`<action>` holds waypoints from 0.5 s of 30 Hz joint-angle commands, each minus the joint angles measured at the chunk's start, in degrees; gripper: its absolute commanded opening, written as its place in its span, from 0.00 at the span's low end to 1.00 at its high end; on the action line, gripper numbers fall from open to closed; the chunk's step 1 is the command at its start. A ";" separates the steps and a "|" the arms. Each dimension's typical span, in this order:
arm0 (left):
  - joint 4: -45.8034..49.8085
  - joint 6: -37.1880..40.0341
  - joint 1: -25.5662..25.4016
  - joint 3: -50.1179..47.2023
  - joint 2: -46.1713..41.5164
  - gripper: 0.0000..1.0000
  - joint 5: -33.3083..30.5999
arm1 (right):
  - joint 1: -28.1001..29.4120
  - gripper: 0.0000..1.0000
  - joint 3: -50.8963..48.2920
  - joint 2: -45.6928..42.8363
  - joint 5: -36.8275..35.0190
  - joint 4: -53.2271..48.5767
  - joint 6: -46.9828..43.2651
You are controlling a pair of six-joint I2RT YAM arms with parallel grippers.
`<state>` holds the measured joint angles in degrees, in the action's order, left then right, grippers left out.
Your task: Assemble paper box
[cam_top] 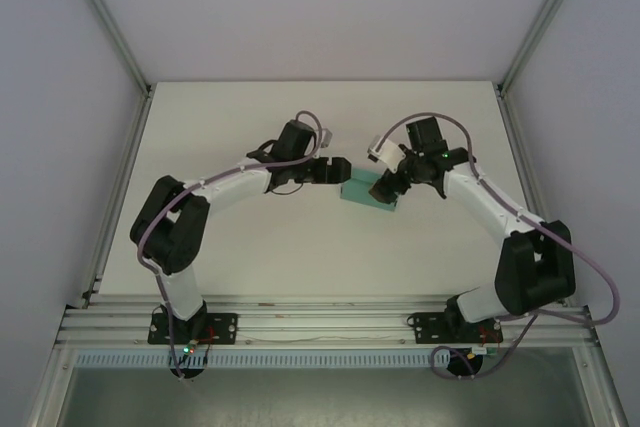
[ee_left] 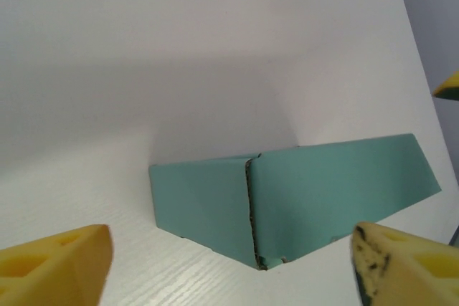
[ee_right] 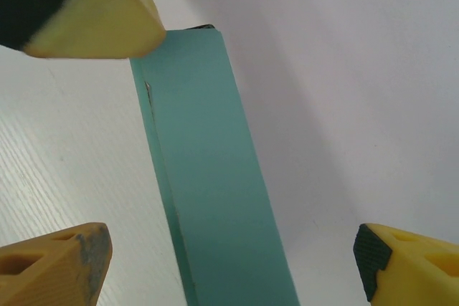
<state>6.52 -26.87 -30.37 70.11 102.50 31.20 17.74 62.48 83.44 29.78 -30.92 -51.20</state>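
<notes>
**A:** What is taking up the most room?

**B:** The white tabletop (cam_top: 250,247) is carrying everything. The left arm (cam_top: 200,197) and right arm (cam_top: 500,217) are reaching in from its near edge toward the middle.

**A:** Where is the paper box (cam_top: 368,193) lying?

**B:** It is resting folded on the tabletop near the middle, between the two grippers. A seam is running down the face toward the left wrist camera.

**A:** What are the grippers doing?

**B:** The left gripper (cam_top: 340,169) is standing spread wide, with its yellow fingers (ee_left: 57,263) apart from the box. The right gripper (cam_top: 385,187) is also gaping wide. It is straddling the box lengthwise and pinching nothing.
</notes>
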 commanded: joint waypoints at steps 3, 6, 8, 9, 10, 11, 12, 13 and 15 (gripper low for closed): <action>1.95 1.19 2.19 1.43 -4.84 1.00 -2.64 | 0.10 0.87 2.74 4.39 -3.68 -6.47 -6.69; 2.33 1.18 2.86 0.80 -5.62 1.00 -3.54 | 0.10 0.84 5.21 7.33 -2.34 -10.33 -7.86; 2.62 1.10 3.20 -0.12 -6.00 1.00 -3.95 | 0.07 0.80 6.53 9.26 -1.68 -12.14 -8.58; 2.57 1.03 3.45 -0.91 -6.27 1.00 -4.04 | 0.04 0.78 6.98 10.23 -1.87 -12.47 -8.57; 2.19 0.97 3.63 -2.11 -6.73 1.00 -4.11 | 0.12 0.76 7.53 11.34 -2.48 -12.69 -8.25; 1.83 0.75 3.80 -3.19 -7.25 1.00 -4.34 | 0.19 0.71 7.95 12.26 -3.07 -12.77 -7.81; 1.89 0.60 4.12 -4.25 -7.72 1.00 -4.80 | 0.22 0.68 8.39 13.04 -3.70 -12.85 -7.39; 2.02 0.33 4.47 -5.31 -8.28 1.00 -5.38 | 0.54 0.65 8.62 13.69 -4.29 -12.72 -6.89; 2.07 0.18 5.07 -7.72 -9.60 1.00 -6.47 | 1.34 0.57 8.51 13.90 -6.05 -11.36 -5.91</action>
<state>7.11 -26.52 -26.28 64.99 95.50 27.46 18.00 69.67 96.99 26.79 -40.69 -57.95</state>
